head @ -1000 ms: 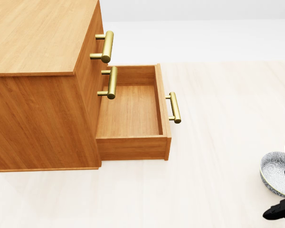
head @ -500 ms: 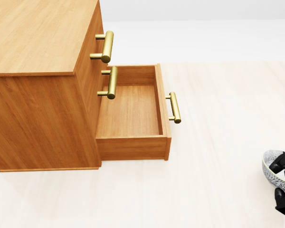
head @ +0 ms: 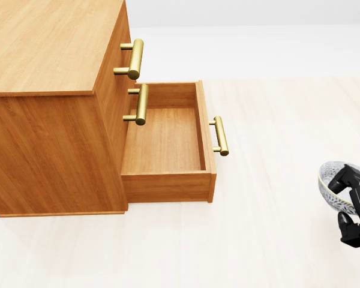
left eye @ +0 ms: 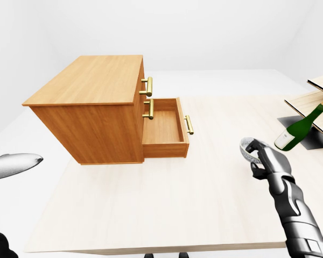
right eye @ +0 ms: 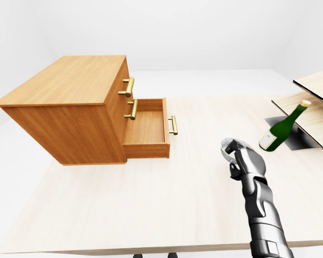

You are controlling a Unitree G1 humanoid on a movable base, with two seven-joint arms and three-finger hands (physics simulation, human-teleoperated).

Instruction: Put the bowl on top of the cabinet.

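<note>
Bowl (head: 326, 182) clamped in right hand (left eye: 270, 164) | cabinet (left eye: 97, 80) drawer (left eye: 162, 126) open | bottle (left eye: 301, 126) far right

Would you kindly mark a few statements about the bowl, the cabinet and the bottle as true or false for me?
1. The right hand grips the bowl. True.
2. The bowl rests on top of the cabinet. False: it is in the hand, far to the right of the cabinet in the head view.
3. The cabinet's lowest drawer is pulled open. True.
4. The green bottle lies inside the open drawer. False: the drawer is empty, and the bottle leans near the right edge of the left-eye view.
</note>
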